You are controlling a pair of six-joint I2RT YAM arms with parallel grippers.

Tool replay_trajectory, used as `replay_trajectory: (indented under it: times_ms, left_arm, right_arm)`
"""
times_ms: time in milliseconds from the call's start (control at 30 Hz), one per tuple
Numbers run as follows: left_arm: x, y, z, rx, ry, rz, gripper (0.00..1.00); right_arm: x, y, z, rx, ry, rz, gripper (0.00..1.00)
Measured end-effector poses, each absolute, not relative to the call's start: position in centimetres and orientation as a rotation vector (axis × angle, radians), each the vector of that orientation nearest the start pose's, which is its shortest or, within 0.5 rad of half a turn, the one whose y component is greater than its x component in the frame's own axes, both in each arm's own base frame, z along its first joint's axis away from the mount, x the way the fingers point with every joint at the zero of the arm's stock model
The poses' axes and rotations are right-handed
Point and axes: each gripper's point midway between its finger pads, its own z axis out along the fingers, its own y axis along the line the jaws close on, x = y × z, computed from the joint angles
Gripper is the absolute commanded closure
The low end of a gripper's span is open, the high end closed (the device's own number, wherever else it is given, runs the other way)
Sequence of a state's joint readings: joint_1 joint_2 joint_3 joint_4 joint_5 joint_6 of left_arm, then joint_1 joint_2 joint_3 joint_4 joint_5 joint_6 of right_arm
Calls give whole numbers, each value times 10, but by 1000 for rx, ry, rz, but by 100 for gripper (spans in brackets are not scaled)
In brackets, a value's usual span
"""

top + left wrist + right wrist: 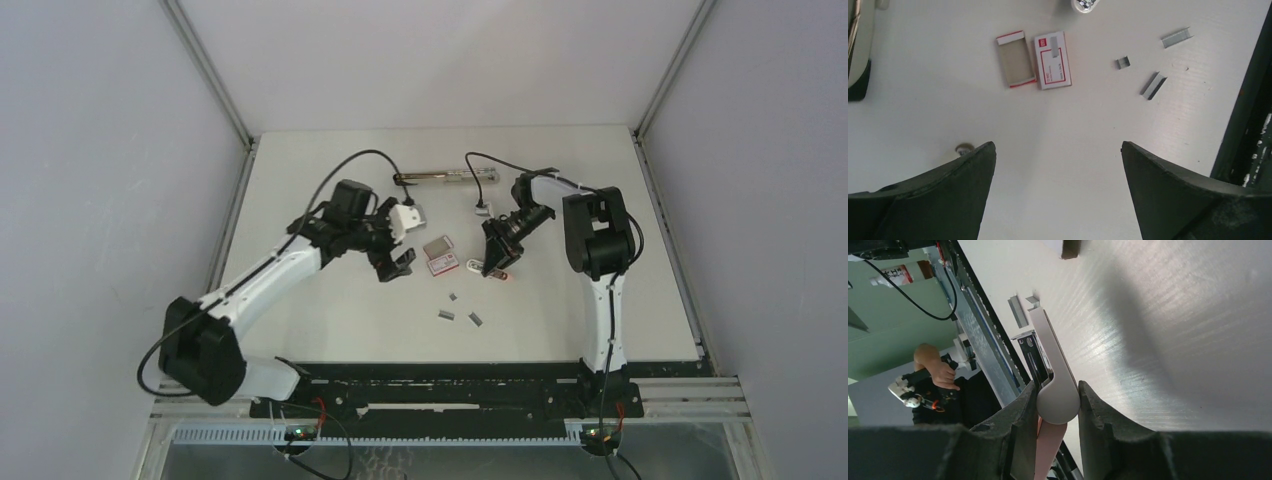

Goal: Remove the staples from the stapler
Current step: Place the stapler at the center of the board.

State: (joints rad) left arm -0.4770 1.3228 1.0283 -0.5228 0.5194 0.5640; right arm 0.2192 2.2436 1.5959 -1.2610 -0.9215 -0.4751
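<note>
My right gripper [1058, 391] is shut on a small stapler [1054, 365] with a white top and a pink base, its dark metal magazine swung out beside it. From above, this gripper [497, 262] holds the stapler [500, 273] low over the table middle. Three short grey staples strips [452, 297] [445, 315] [475, 319] lie loose on the table in front of it, also seen as staples [1153, 85] [1122, 62] [1175, 37]. My left gripper [1058, 145] hangs open over bare table, nothing between its fingers [968, 190].
An open red-and-white little box [440, 255] [1033, 59] lies between the two grippers. A long stapler [445, 178] rests at the back, with a small metal part [483, 208] near it. The black front rail [1248, 115] borders the table.
</note>
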Motion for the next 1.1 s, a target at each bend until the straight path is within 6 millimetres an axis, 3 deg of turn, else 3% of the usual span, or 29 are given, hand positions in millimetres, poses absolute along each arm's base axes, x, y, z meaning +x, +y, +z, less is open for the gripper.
replay_trajectory:
  times_ms: [200, 500, 700, 1100]
  left_arm:
    - [284, -267, 136, 1609, 1810, -483, 0]
    - [307, -339, 131, 1794, 1700, -385, 5]
    - [308, -360, 117, 1856, 1708, -368, 7]
    - [297, -379, 82, 2001, 1703, -340, 8]
  right_arm:
    - [281, 188, 45, -710, 2890, 1543, 75]
    - [281, 182, 33, -642, 2927, 1571, 70]
    - [283, 179, 31, -610, 2934, 1578, 66]
    - [282, 180, 31, -586, 2938, 1603, 61]
